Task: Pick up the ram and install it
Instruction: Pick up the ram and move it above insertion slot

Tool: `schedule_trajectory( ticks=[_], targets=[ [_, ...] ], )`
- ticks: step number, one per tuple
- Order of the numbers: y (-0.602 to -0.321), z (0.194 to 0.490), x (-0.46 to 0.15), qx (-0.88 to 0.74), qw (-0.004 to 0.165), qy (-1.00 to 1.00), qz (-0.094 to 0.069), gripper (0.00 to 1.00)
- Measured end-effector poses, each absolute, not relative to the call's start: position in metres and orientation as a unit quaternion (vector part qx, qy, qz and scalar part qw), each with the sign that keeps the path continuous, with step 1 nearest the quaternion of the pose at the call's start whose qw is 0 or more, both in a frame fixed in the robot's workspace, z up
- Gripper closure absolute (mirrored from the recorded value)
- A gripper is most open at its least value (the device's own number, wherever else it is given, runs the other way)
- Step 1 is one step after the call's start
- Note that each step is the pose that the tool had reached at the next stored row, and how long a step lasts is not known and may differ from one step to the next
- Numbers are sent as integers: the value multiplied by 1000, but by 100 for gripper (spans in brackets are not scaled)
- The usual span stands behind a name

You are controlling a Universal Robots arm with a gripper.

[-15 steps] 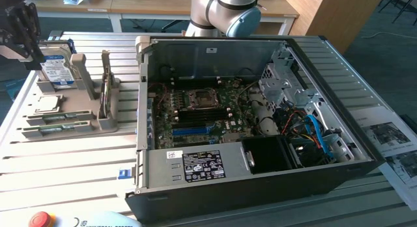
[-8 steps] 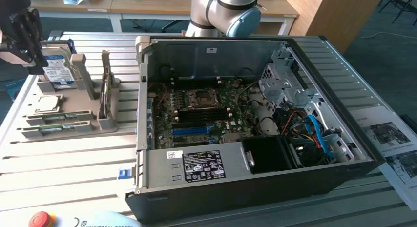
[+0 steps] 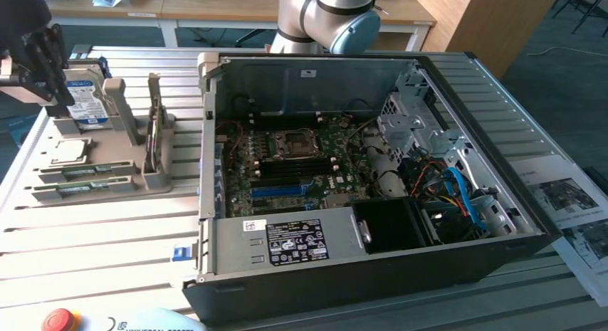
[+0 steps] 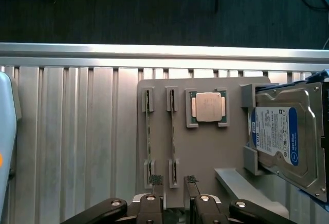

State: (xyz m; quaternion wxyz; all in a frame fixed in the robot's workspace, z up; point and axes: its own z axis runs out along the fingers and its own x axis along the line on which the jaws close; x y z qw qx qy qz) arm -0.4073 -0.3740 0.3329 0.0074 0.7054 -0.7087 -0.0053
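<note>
Gripper (image 4: 174,182) jaws stand part open, with nothing held. In the wrist view its two ribbed fingertips (image 4: 157,182) hang over one end of the grey holder (image 4: 216,152), and the ram (image 4: 172,136) lines up with the gap between them. I cannot tell whether they touch it. In the exterior view the gripper is a dark mass, partly cut off by that view's left edge, above the holder's hard-drive end.

The ram stands on edge in the holder's clips and is seen edge-on, so its label and chips cannot be made out. A second stick (image 4: 148,136) stands parallel just beside it, on the side away from the processor (image 4: 208,106). That square silver chip lies flat in its own nest. Beyond it a hard drive (image 4: 282,136) with a blue and white label leans in a bracket, its far end cut off.

The holder lies close to one edge of the slatted metal table (image 4: 77,147). Beside it the computer case (image 3: 314,85) lies open on its side. It holds the motherboard (image 3: 314,167), a labelled power supply (image 3: 285,242) at its near end and blue cables (image 3: 456,185).

At the table's far edge, the arm (image 3: 342,18) shows just its lower joints. A red button (image 3: 59,320) and some papers (image 3: 560,196) are cropped at the edges of the exterior view.
</note>
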Motion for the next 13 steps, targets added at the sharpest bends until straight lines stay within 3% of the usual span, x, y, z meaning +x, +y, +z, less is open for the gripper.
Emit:
schedule_trajectory(
  ticks=[13],
  targets=[
    [-374,313,-407,707,7,-707,-5,70]
  ],
)
